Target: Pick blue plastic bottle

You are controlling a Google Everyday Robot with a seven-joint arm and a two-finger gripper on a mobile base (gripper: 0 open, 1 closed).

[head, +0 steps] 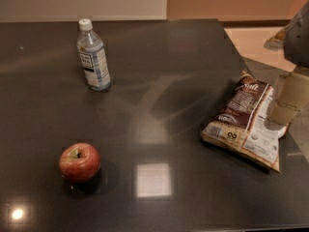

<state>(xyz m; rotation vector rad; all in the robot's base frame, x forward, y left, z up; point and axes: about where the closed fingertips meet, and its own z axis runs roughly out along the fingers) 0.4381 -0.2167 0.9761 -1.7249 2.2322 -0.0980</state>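
Note:
The blue plastic bottle (pixel 93 56) stands upright at the far left of the dark table (pixel 159 105). It is clear and bluish, with a white cap and a white-and-blue label. My gripper (pixel 288 100) comes in at the right edge of the view, over the right end of a chip bag. It is far to the right of the bottle and not touching it.
A red apple (pixel 79 162) sits at the near left, in front of the bottle. A brown and white chip bag (pixel 246 122) lies flat at the right, near the table's right edge. Beyond the table are a pale floor and an orange wall.

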